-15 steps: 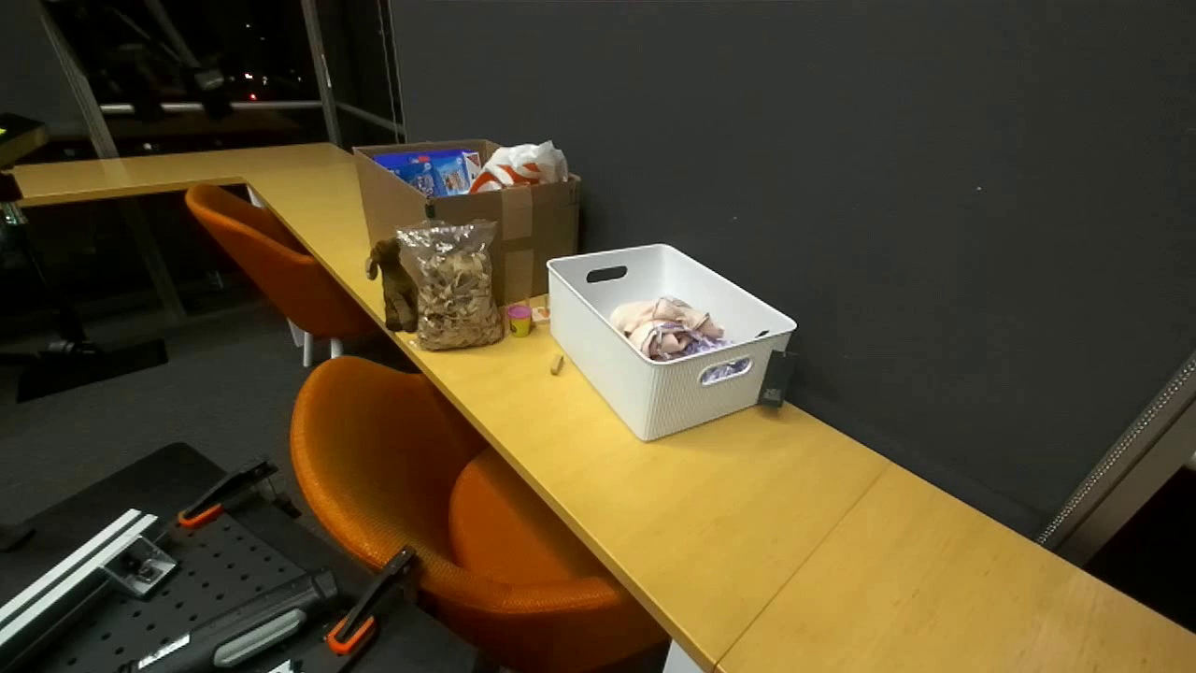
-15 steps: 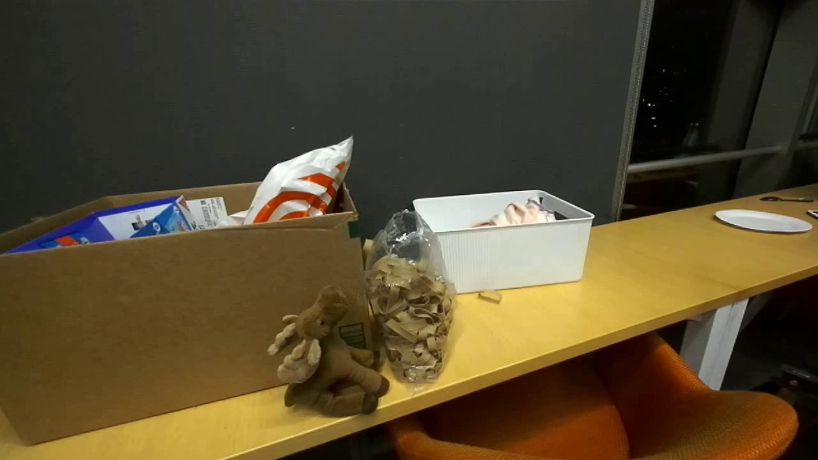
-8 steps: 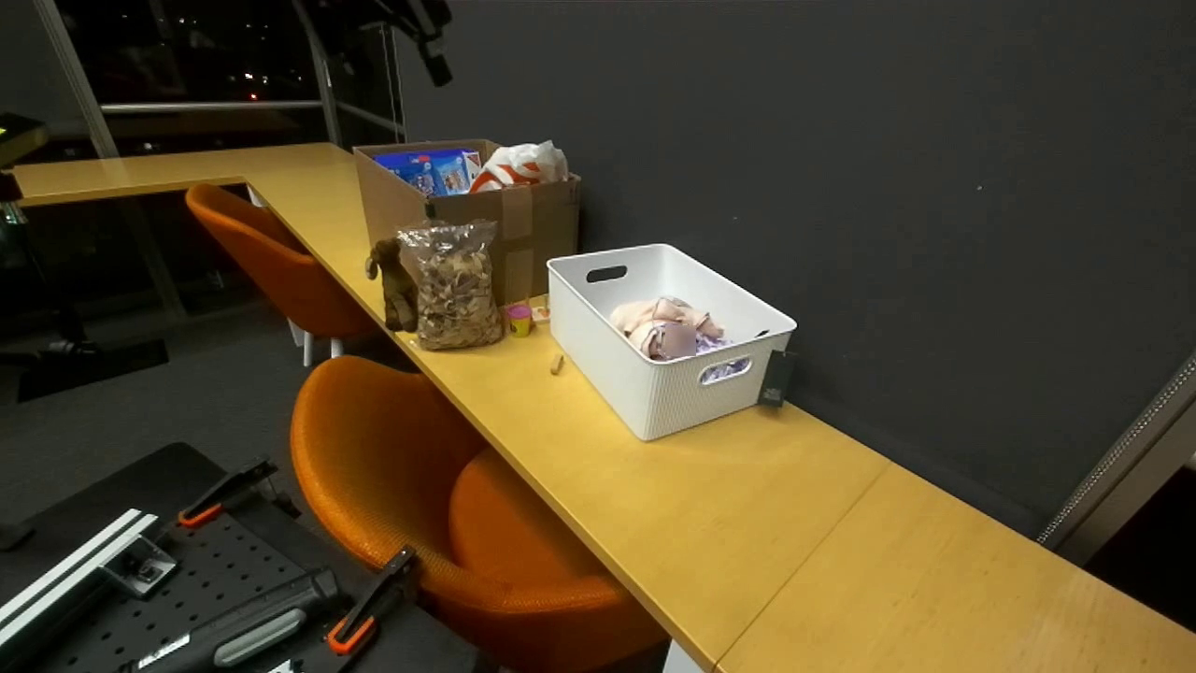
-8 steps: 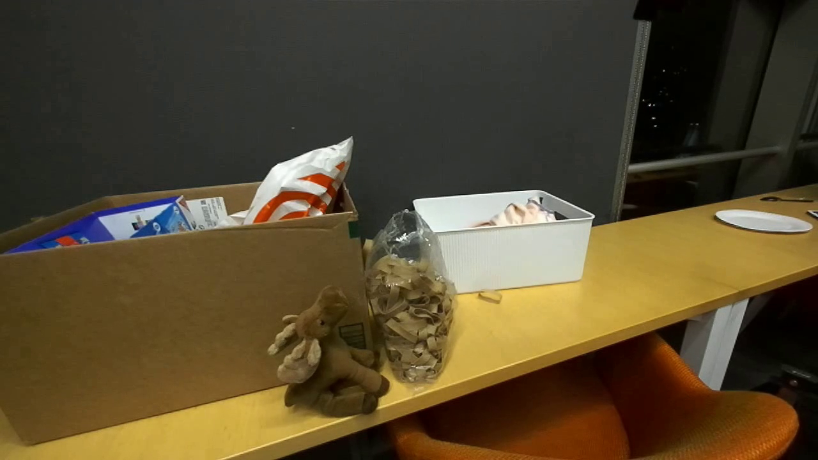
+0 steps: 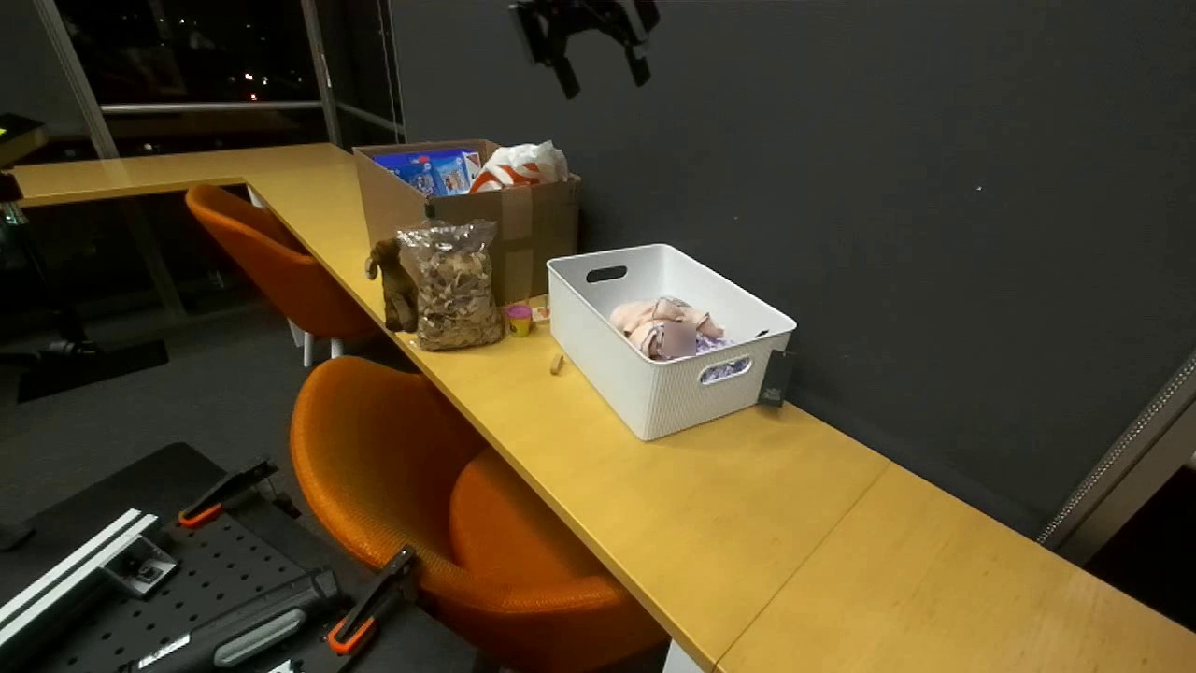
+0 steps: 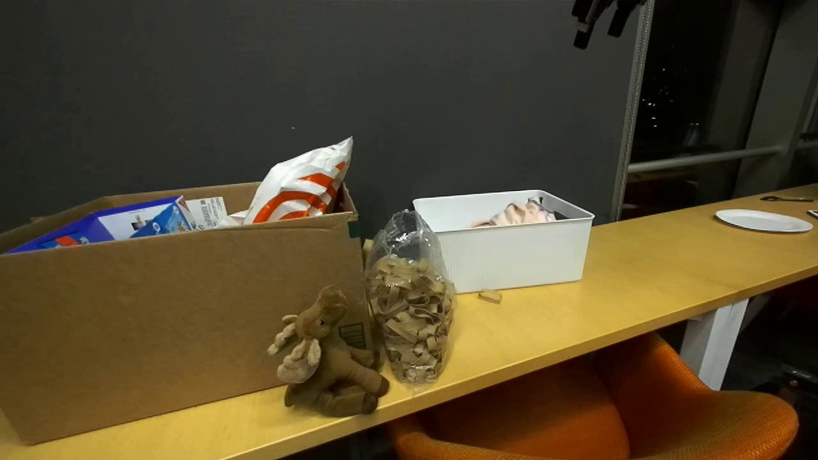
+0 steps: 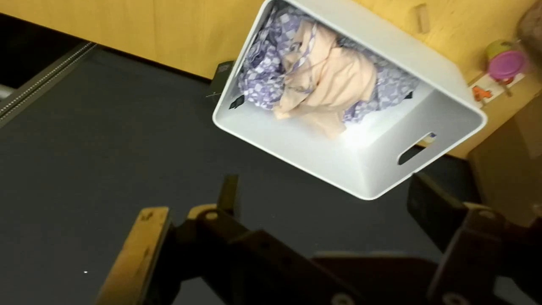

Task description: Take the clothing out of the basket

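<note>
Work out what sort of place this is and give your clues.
Probably an office or shared workspace: a long wood-topped desk, orange chairs along its edge, and a dark window dotted with lights.

It looks to me like an office in here, with a long wooden desk along the dark wall, orange bucket chairs at it, and small lights in the black window.

Gripper: black, high in the air at the top of both exterior views
Fingers: pointing down, left tip showing a little lower than right
Spread: wide, fingers well apart in the wrist view
</note>
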You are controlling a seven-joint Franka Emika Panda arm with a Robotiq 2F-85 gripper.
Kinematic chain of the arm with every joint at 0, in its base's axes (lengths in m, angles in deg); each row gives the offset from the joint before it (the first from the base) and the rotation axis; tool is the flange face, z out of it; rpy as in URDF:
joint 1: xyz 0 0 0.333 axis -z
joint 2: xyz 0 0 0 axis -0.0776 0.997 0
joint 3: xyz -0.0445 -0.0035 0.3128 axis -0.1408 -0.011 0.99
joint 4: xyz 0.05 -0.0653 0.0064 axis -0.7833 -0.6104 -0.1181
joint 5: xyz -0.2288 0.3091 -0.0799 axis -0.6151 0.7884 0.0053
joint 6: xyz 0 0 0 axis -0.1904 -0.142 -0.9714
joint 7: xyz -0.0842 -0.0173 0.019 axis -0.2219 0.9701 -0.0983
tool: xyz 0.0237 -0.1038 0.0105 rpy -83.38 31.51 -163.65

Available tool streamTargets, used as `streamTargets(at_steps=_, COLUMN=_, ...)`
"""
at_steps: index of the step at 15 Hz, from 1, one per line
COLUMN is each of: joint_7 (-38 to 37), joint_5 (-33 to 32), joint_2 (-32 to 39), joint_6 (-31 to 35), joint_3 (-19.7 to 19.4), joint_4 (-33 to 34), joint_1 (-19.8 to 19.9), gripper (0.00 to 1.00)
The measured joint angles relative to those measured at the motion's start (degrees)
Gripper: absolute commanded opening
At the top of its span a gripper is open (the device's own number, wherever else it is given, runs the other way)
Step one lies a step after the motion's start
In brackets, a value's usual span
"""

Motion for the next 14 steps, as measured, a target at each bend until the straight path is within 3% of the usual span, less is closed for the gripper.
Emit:
streamTargets(at_steps=3, joint_7=2.2, joint_5=2.6, joint_2=9.0, joint_6=4.3, joint_3=-2.5, joint_4=7.0, joint_1=2.1, gripper=1.0)
streamTargets(at_steps=8, joint_7=4.8, joint_5=8.8, joint_2=25.3, joint_6=8.6, joint_3=-2.4, joint_4=17.3, joint_1=3.6, gripper=1.0)
streamTargets(at_steps=14, joint_7=4.8, joint_5=12.1, joint_2=36.6, joint_6=11.9, joint_3=0.6, joint_4=20.9, joint_1=3.4, gripper=1.0)
